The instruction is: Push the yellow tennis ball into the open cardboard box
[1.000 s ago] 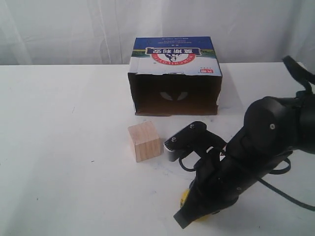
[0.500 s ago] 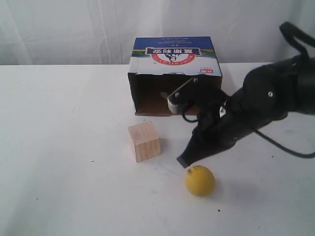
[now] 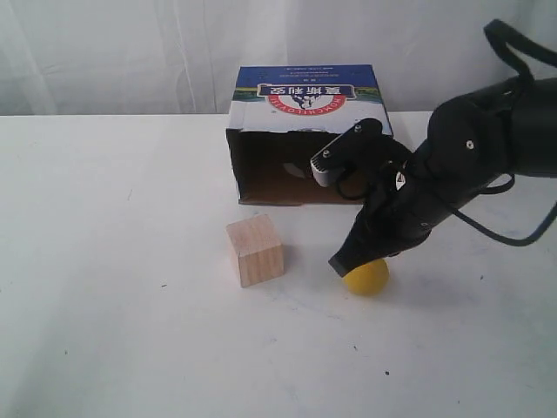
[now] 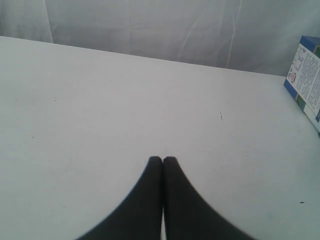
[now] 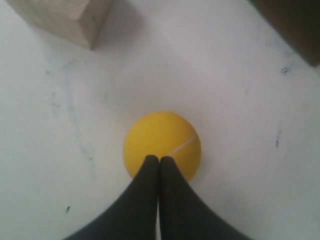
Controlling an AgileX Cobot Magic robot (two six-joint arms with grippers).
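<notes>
The yellow tennis ball (image 3: 367,277) lies on the white table, in front of the open cardboard box (image 3: 309,139) and a little right of its opening. My right gripper (image 3: 342,264) is shut, and its tip hovers just above the ball. In the right wrist view the closed fingertips (image 5: 159,160) overlap the near side of the ball (image 5: 162,140), with nothing held between them. My left gripper (image 4: 162,160) is shut and empty over bare table, out of the exterior view.
A pale wooden cube (image 3: 256,251) stands left of the ball, and its corner (image 5: 65,17) shows in the right wrist view. One printed side of the box (image 4: 306,80) appears in the left wrist view. A white curtain hangs behind the table.
The right arm lifted off the ball and swung back toward the box. The ball rolled toward the box, and the shut tip now hovers just above the ball.
</notes>
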